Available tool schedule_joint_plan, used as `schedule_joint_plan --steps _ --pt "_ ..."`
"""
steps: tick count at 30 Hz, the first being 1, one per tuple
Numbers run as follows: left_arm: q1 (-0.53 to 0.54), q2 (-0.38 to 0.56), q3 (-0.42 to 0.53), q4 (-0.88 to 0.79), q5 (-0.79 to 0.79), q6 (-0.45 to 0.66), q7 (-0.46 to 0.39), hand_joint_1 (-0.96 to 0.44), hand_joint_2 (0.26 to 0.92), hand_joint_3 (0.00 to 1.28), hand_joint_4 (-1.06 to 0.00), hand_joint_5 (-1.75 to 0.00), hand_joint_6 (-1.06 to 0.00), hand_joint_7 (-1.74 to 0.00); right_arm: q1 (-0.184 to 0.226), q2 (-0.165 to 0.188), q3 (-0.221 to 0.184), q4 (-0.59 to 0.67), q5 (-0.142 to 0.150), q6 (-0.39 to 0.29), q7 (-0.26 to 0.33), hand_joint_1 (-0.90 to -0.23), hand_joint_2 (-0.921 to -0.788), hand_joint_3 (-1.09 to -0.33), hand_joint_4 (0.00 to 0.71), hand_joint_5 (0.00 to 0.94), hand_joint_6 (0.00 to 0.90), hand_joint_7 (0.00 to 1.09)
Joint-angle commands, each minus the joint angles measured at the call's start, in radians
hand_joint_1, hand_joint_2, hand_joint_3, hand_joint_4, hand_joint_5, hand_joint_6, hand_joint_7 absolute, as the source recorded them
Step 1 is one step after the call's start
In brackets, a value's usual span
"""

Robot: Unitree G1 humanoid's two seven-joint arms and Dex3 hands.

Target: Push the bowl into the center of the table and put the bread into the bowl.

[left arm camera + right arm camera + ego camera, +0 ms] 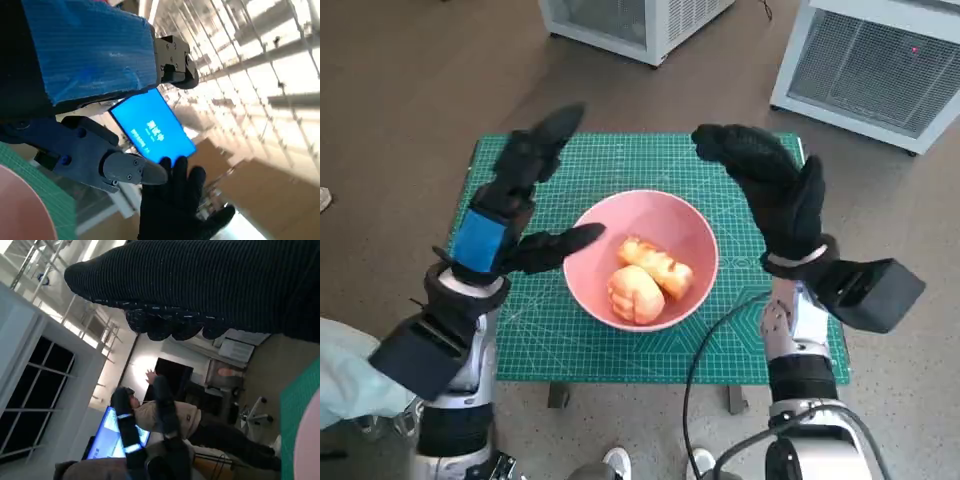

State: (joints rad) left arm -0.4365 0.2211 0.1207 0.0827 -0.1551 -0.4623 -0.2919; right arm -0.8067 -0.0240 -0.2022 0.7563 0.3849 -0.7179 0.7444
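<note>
Bread (pixel 647 278) lies in the bowl (pixel 695 235) mid-desk (pixel 620 160) — flanked by left hand (pixel 525 195) and right hand (pixel 770 190), both raised, spread, empty.

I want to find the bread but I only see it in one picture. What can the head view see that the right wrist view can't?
Only the head view shows the bread, two pieces lying inside the pink bowl, with the whole green mat around it and both hands raised and empty: the left hand and the right hand. Only the right wrist view shows a person with arms raised beside a blue screen. Both show the green mat, a bit of the pink bowl and the right hand's black glove.
</note>
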Motion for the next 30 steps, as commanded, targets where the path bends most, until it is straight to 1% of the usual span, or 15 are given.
schedule_joint_plan --steps 1,6,17,25,30 --pt "-0.014 -0.016 0.017 0.040 -0.056 -0.042 -0.018 -0.63 0.921 0.33 -0.19 -0.01 -0.03 -0.49 -0.014 -0.010 0.009 0.019 -0.027 -0.001 -0.027 -0.696 -0.921 -0.729 0.188 0.006 -0.001 0.59" --pt "-0.024 -0.014 0.027 0.071 -0.089 -0.065 -0.038 -0.65 0.921 0.35 -0.20 -0.01 -0.03 -0.48 -0.021 -0.012 0.017 0.031 -0.053 -0.024 -0.054 -0.700 -0.921 -0.733 0.193 0.008 -0.001 0.60" --pt "-0.048 0.004 0.037 0.109 -0.094 -0.080 -0.059 -0.65 0.921 0.37 -0.22 -0.01 -0.04 -0.46 -0.011 -0.007 0.039 0.007 -0.086 -0.049 -0.103 -0.700 -0.921 -0.750 0.201 0.011 -0.001 0.61" --pt "-0.055 0.014 0.045 0.109 -0.110 -0.067 -0.077 -0.65 0.921 0.38 -0.22 -0.01 -0.05 -0.46 -0.006 -0.011 0.047 -0.009 -0.089 -0.051 -0.124 -0.693 -0.921 -0.761 0.202 0.011 -0.001 0.62" --pt "-0.061 0.018 0.046 0.093 -0.143 -0.037 -0.098 -0.65 0.921 0.37 -0.22 -0.01 -0.06 -0.45 0.001 -0.012 0.055 -0.022 -0.093 -0.056 -0.139 -0.679 -0.921 -0.765 0.202 0.010 -0.001 0.61"
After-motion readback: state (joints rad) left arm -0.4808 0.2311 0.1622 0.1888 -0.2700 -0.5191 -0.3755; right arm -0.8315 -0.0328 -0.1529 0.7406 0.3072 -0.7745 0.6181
